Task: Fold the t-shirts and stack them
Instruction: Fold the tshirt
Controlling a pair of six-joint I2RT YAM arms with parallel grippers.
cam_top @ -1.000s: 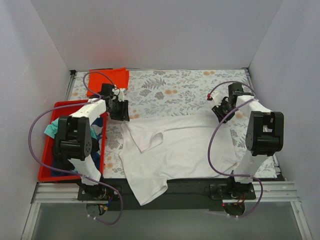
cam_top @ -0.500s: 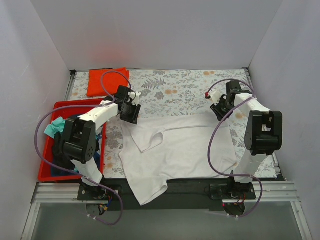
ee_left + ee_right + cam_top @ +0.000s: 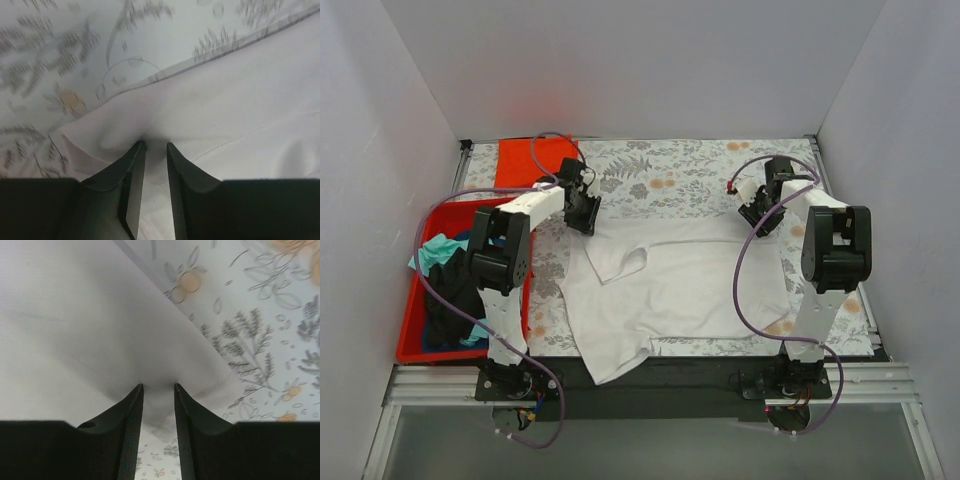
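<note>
Top external view shows the white t-shirt (image 3: 690,285) spread on the tabletop (image 3: 660,170), one part draped over the near edge. My left gripper (image 3: 154,145) is part open on its far left corner, my right gripper (image 3: 158,386) on its far right corner. The orange t-shirt (image 3: 515,165) lies at the far left corner.

The white t-shirt (image 3: 680,290) lies spread on the floral desk (image 3: 670,165), its far edge running between the two sets of jaws, the left arm (image 3: 535,202) at one corner, the right arm (image 3: 802,200) at the other. Just beyond the left jaws sits the folded orange-red t-shirt (image 3: 513,164); outward of them, a red bin (image 3: 410,336) holds a black tee (image 3: 450,300) and a teal tee (image 3: 428,252).
</note>
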